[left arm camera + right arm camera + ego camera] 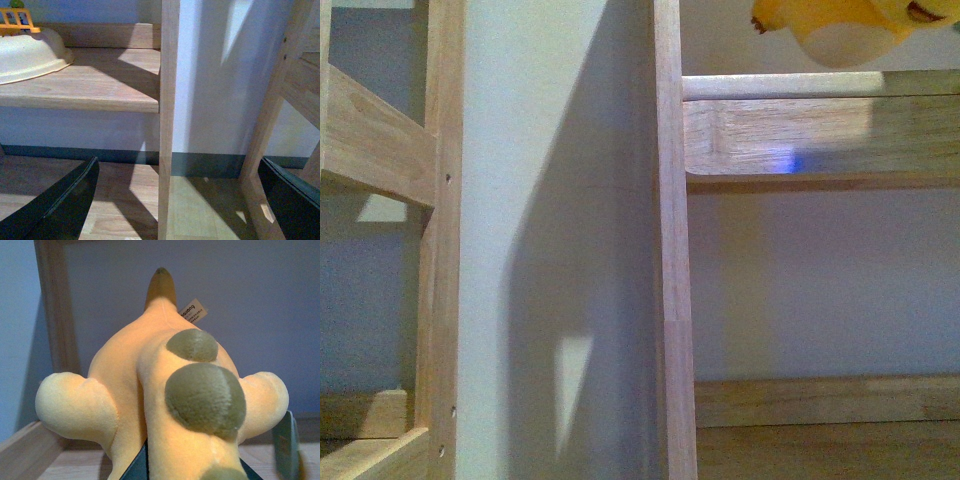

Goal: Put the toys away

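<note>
The orange-yellow plush animal (165, 405) fills the right wrist view, with olive-green bumps on its back, stubby limbs to each side and a small white tag. My right gripper (192, 472) is shut on it, holding it above a wooden shelf board (55, 467) in front of a blue-grey wall. In the front view the plush (840, 25) shows at the top right edge, above a wooden shelf rail (820, 85). My left gripper (182, 200) is open and empty, its dark fingers (60, 205) on either side of a wooden upright post (169, 120).
A cream bowl (27, 55) with an orange toy fence on it sits on a wooden shelf (100, 85) in the left wrist view. Wooden shelf uprights (672, 240) and another frame (440, 240) stand against the pale wall. A wooden floor (200, 210) lies below.
</note>
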Robot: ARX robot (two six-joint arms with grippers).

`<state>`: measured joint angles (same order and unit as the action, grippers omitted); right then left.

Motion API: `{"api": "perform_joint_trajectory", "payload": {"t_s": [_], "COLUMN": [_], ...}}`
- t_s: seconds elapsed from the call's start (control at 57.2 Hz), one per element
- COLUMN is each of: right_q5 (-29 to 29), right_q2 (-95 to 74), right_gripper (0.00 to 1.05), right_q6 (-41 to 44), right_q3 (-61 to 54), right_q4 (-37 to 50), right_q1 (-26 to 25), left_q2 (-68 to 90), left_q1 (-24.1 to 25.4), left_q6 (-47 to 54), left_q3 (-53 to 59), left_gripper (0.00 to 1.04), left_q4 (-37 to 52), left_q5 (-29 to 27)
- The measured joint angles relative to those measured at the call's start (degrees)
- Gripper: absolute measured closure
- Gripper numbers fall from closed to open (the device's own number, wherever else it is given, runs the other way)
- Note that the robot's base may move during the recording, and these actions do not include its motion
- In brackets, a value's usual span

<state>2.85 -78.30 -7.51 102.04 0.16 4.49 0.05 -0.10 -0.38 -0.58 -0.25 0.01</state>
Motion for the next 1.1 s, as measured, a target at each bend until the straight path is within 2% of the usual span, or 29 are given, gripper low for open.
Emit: {"api": "perform_joint_trajectory", "payload": {"t_s": [0.419, 0.786, 1.101], "right_q5": [1.18, 3.21, 4.74], "right_q2": [-8.92, -11.23, -12.39], "right_gripper": [0.98, 0.98, 0.98], "right_q6": [-9.33, -12.24, -14.14], "right_q3": [1.66, 3.19, 4.11], "right_q4": [2.10, 2.80, 2.51], "right_q1": [2.49, 5.64, 6.12], "left_q2": [0.00, 0.00, 0.00], "left_q1": [0.00, 0.00, 0.00], "left_q6": [0.00, 0.00, 0.00], "left_q3": [0.00, 0.00, 0.00], "left_gripper": [0.06, 0.06, 0.06], "left_q4": [0.00, 0.00, 0.00], "left_q5": [0.00, 0.00, 0.00]}}
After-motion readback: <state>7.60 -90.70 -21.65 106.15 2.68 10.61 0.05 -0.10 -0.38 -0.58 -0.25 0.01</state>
